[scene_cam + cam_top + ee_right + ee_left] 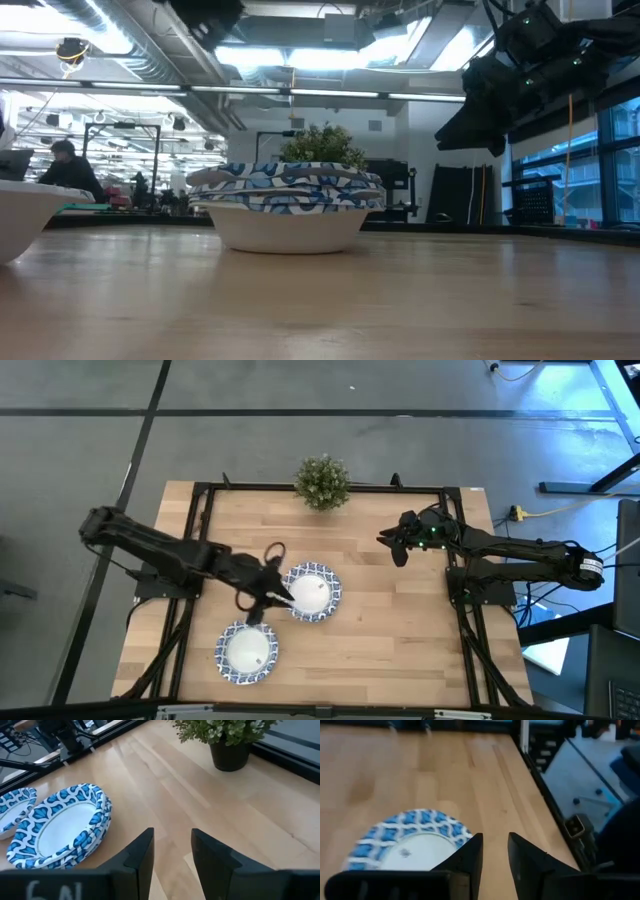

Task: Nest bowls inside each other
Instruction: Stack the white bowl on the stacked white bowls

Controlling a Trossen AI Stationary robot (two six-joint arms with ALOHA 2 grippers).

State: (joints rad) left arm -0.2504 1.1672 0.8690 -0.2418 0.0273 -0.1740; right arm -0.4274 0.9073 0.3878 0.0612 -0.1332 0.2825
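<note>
I see no readable brand or label on anything; only blurred pale marks on my right wrist housing, which I cannot read. I count two groups of bowls on the tabletop. Nearest the front edge sits one bowl, alone as far as I can tell. Just beyond it stands a nested stack near the centre; the low view shows several rims, number unclear. My left gripper hovers at the stack's left rim, fingers slightly apart, holding nothing. Farther back, my right gripper waits raised, fingers apart and empty. One potted plant stands at the far edge.
</note>
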